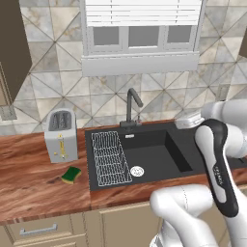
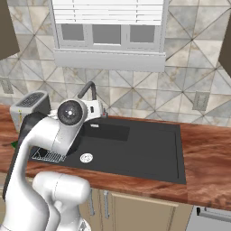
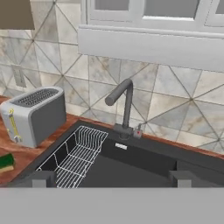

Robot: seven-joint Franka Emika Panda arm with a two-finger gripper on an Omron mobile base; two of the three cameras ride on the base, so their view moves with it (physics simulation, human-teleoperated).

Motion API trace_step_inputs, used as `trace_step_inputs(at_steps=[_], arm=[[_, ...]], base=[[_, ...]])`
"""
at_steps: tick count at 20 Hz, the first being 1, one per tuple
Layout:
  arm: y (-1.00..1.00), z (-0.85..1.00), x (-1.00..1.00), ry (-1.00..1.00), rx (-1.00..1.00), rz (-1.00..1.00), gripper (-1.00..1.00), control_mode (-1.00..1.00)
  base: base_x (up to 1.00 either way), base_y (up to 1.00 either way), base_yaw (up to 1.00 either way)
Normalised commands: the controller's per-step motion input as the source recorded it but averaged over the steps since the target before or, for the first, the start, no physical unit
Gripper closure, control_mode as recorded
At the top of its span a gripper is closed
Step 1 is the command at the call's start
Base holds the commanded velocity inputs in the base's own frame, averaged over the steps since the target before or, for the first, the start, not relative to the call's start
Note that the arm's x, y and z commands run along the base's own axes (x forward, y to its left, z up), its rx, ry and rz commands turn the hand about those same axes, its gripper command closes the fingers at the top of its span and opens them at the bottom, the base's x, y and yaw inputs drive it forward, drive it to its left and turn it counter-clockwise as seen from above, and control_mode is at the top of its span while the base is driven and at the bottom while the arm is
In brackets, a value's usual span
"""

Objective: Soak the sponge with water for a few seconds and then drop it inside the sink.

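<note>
The sponge (image 1: 71,174) lies flat on the tabletop (image 1: 29,188) in front of the toaster (image 1: 61,136), left of the sink (image 1: 154,154); light and squashy, best pinched across its short sides by the wide-open, empty gripper (image 3: 111,178)

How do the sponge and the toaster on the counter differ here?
The sponge is small, flat and green on top with a yellow underside; the toaster is far larger, boxy and silver-grey. The sponge lies low on the wood, while the toaster stands upright with slots on top. The sponge sits nearer the counter's front edge, the toaster behind it. Both rest on the wooden counter left of the sink.
</note>
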Motion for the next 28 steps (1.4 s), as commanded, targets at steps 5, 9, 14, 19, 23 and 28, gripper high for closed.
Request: trace_step_inputs(at_steps=[5, 9, 14, 19, 23, 28], arm=[[-0.21, 0.01, 0.00, -0.08, 0.14, -0.04, -1.00, -1.00], [-0.07, 0.00, 0.00, -0.04, 0.05, -0.03, -1.00, -1.00], [0.00, 0.00, 0.04, 0.00, 0.00, 0.00, -1.00, -1.00], [-0.02, 0.00, 0.17, 0.00, 0.00, 0.00, -1.00, -1.00], [-0.14, 0.00, 0.05, 0.00, 0.00, 0.01, -1.00, -1.00], [0.00, -0.34, 0.15, -0.02, 0.03, 0.00, -1.00, -1.00]], base=[[0.00, 0.00, 0.00], [0.00, 0.00, 0.00], [0.00, 0.00, 0.00], [0.00, 0.00, 0.00], [0.00, 0.00, 0.00], [0.00, 0.00, 0.00]])
